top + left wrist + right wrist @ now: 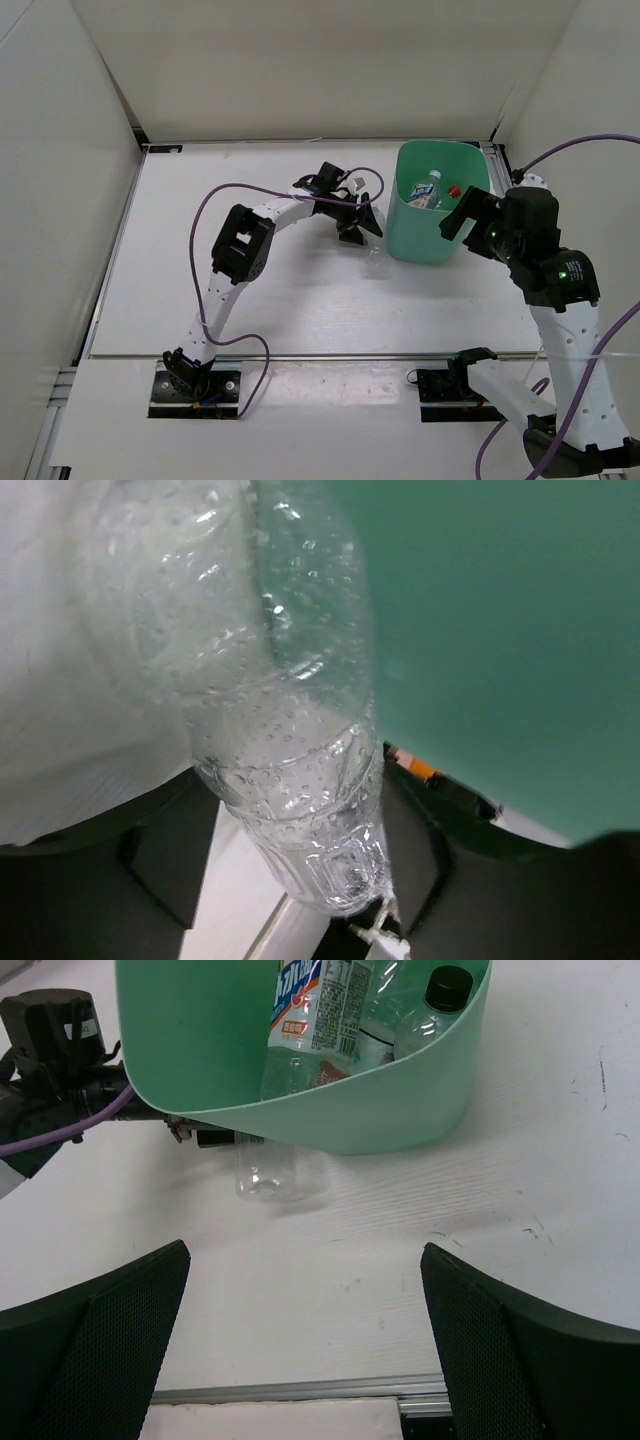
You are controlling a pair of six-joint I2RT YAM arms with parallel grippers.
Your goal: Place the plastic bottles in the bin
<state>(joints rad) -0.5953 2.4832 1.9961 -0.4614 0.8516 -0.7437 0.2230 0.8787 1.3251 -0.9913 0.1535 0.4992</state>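
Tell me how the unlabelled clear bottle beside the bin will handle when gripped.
The clear bottle looks empty but for droplets, so probably very light. Its thin wall will likely dent under a firm squeeze. It seems to lie on its side, so it may roll if nudged.

Top view: bright, even, diffuse light from overhead, with the white walls bouncing it back. Shadows on the table are faint and soft-edged. Pic is sharp throughout, w/ a mild wide-angle lean at the side walls.

Left wrist view: the lens sits very close. The clear bottle between the jaws of the left gripper looks soft, w/ small white glints on its dimpled skin. The bin wall beyond the jaws is a flat green blur. The fingers are near black and underexposed.

Right wrist view: the right gripper has dark fingers in the bottom corners, mesh texture still readable. The table ahead of the jaws is crisp, w/ a pale shadow under the bin's edge.
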